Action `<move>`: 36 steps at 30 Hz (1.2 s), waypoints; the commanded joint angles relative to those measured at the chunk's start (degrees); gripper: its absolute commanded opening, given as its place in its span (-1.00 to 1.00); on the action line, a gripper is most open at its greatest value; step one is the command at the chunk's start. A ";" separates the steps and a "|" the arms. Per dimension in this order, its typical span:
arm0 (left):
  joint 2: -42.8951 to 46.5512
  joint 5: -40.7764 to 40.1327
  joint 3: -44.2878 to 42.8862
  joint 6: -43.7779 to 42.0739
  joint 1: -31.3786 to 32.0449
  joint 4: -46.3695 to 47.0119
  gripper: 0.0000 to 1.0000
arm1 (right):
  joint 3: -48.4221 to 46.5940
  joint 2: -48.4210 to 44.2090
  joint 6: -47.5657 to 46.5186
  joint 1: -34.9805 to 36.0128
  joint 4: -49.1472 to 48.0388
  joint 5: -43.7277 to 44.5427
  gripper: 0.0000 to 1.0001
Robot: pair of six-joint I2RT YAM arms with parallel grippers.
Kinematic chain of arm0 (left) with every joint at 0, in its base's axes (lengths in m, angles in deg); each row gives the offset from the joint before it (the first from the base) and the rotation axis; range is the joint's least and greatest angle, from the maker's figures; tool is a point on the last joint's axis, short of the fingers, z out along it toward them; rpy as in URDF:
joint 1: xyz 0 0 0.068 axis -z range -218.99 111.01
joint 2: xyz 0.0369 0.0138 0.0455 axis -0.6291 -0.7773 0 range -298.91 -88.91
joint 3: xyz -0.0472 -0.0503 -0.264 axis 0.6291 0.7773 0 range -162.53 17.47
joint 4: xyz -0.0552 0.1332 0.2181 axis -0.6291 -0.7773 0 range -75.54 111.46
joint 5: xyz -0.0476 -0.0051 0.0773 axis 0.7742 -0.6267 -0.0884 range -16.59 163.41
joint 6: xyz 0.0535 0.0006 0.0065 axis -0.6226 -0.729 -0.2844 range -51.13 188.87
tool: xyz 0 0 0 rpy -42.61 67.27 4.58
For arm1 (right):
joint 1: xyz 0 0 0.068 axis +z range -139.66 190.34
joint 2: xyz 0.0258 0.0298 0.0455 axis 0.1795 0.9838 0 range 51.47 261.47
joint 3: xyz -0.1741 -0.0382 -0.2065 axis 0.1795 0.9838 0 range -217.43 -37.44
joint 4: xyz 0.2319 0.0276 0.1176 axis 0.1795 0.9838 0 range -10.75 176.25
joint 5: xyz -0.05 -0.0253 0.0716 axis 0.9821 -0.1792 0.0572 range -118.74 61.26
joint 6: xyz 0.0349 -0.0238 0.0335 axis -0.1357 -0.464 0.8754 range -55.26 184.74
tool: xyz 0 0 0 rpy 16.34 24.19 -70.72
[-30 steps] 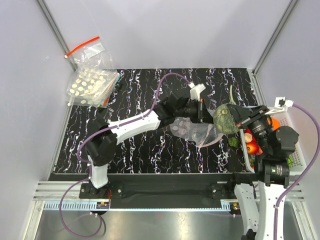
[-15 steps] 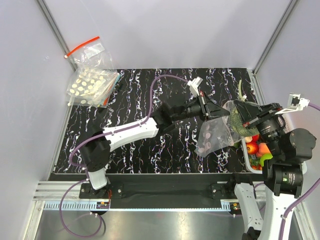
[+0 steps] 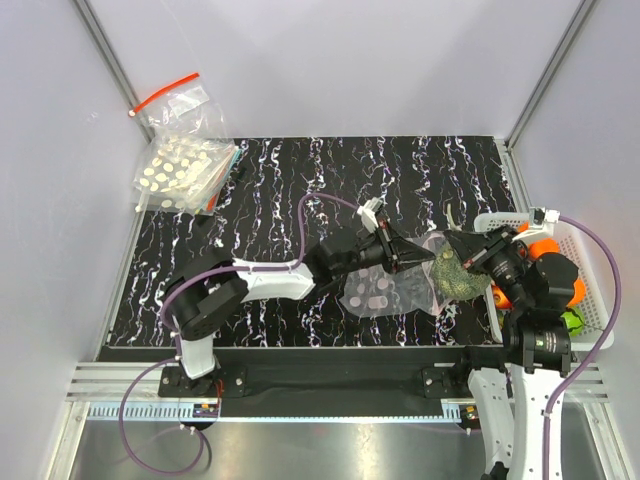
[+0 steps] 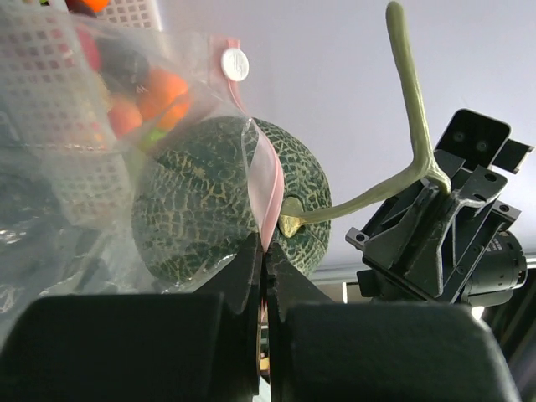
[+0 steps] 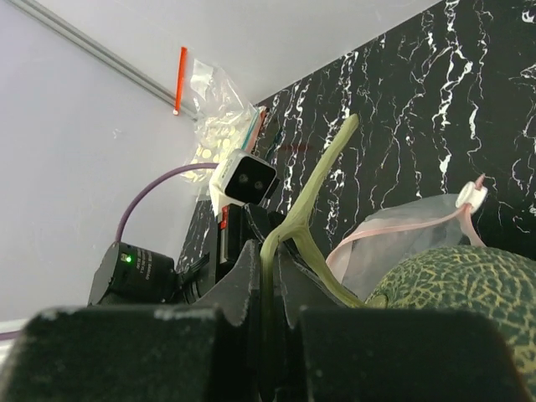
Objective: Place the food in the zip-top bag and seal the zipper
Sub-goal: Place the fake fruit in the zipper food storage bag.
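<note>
My left gripper (image 3: 424, 258) is shut on the thin pinkish-red zipper (image 4: 270, 180) of the clear zip-top bag (image 3: 385, 290) and holds its mouth edge up; the shut jaws show in the left wrist view (image 4: 266, 255). My right gripper (image 3: 459, 241) is shut on the pale green stem (image 5: 314, 188) of the dark green bumpy melon (image 3: 458, 277). The melon (image 4: 201, 213) hangs at the bag's mouth, its left side behind the clear film. The bag (image 5: 402, 247) and melon (image 5: 469, 285) also show in the right wrist view. Orange-red pieces lie in the white basket.
A white basket (image 3: 598, 310) holding orange, red and green fruits stands at the right edge, just behind the right gripper. A stack of dotted bags (image 3: 180, 170) and a clear bag with a red strip (image 3: 175, 98) lie at the far left corner.
The left gripper has pulled the bag's mouth back toward the near side. The right gripper has carried the melon down to the bag's mouth.
</note>
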 commanded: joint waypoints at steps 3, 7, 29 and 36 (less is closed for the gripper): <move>0.42 -2.23 0.93 2.99 -1.15 13.37 -1.00 | -0.39 0.41 0.46 0.30 -5.35 -3.40 -1.00; 0.60 -1.36 -1.07 2.56 -1.68 11.20 -1.00 | -3.10 1.81 -2.43 0.30 -3.96 -1.47 -1.00; -12.58 -7.94 -14.17 10.37 6.50 24.62 -1.00 | -24.65 9.73 -18.61 0.30 26.19 7.94 -1.00; -20.05 -11.98 -19.18 14.59 9.48 29.29 -1.00 | -24.90 8.41 -21.68 0.30 30.06 15.93 -1.00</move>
